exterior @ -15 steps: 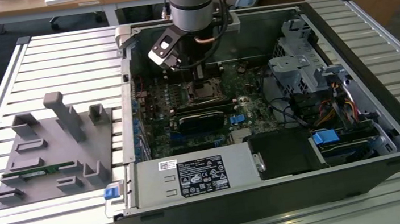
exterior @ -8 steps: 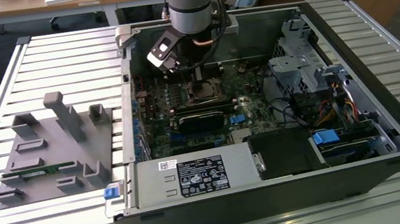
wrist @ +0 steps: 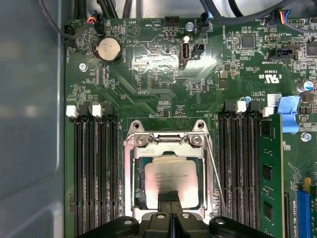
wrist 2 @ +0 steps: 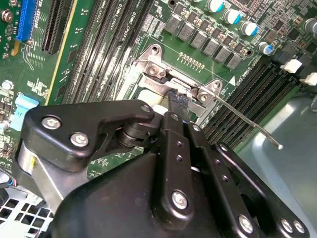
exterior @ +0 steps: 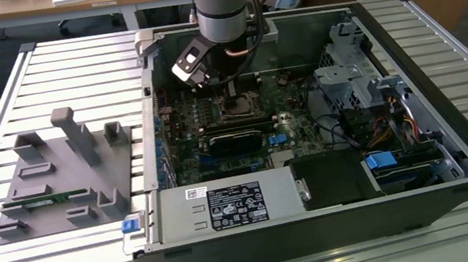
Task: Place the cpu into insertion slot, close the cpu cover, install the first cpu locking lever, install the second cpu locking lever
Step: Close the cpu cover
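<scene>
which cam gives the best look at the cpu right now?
First wrist view: the cpu faces the camera squarely, framed by the metal cover; the gripper overlaps one edge. In the second wrist view the gripper hides nearly all of it. In the exterior view it is a small patch below the arm.

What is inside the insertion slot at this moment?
The cpu lies in the insertion slot, its pale top seen through the cpu cover's cut-out in the first wrist view. The gripper hides one edge of it; whatever lies beneath is covered.
</scene>
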